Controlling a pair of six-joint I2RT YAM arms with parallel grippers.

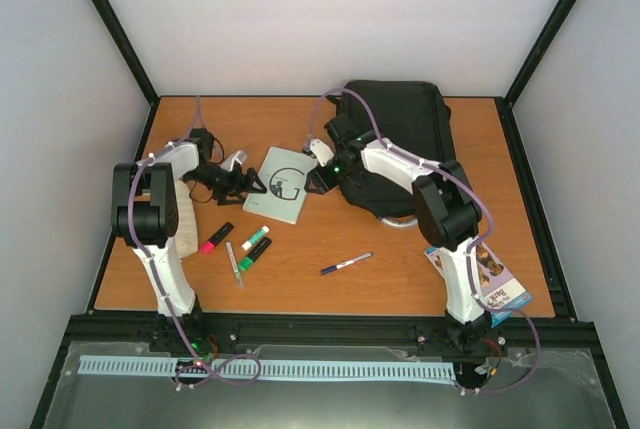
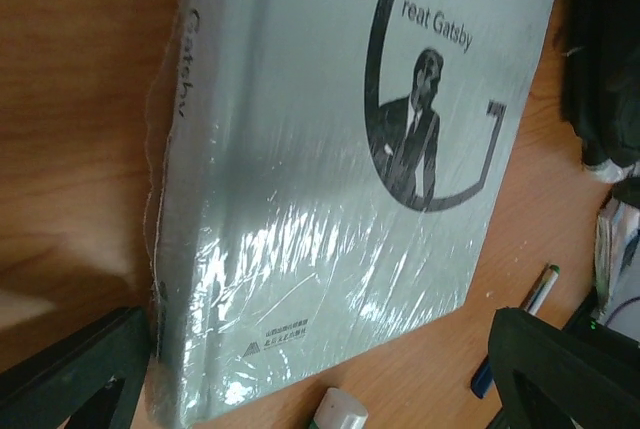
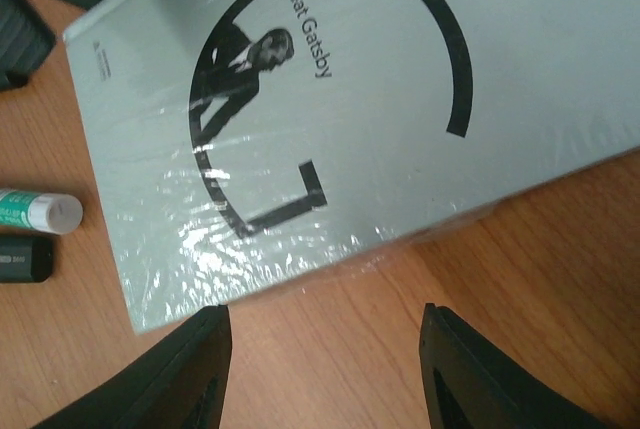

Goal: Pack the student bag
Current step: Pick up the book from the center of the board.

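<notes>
Student bag [image 1: 400,134] sits black and slumped at the far right of the table [image 1: 300,284], behind the right arm. From the left: a pink highlighter [image 1: 215,238] and a green marker [image 1: 256,239] lie near. The left gripper [image 1: 250,185] is spread wide at the left edge of a shrink-wrapped book [image 1: 283,187] (The Great Gatsby). The right gripper [image 1: 318,181] faces the book's right edge, fingers parted over bare wood, grasping nothing. A blue pen [image 1: 346,264] lies nearer, and a leaflet [image 1: 497,281] at the near right.
</notes>
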